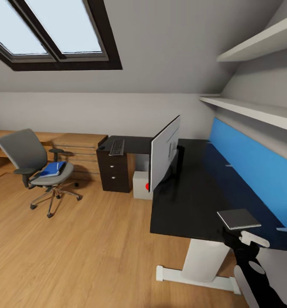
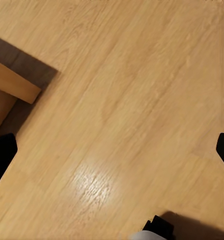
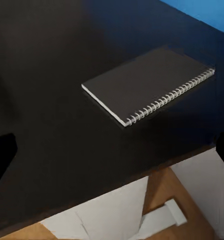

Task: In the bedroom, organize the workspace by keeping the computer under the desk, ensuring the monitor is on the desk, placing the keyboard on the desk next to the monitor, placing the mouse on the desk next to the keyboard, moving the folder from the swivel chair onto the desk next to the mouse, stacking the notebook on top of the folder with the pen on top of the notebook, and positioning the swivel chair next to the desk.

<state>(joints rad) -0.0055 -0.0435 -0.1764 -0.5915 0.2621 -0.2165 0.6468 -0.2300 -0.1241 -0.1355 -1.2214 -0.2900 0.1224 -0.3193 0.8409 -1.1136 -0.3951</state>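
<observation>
We see our right gripper (image 3: pixel 112 150) spread wide, its fingertips cut off at the frame edges, hovering over the notebook (image 3: pixel 148 84), which lies flat on the desk (image 1: pixel 181 201) near the front edge. Our left gripper (image 2: pixel 112 150) is also spread, above bare wood floor (image 2: pixel 117 100). From the head camera, the monitor (image 1: pixel 164 152) stands on the desk, half hiding the computer (image 1: pixel 142 185) below. The keyboard (image 1: pixel 116 147) lies on the far wing; the folder (image 1: pixel 52 169) rests on the swivel chair (image 1: pixel 32 164), well apart from the desk.
</observation>
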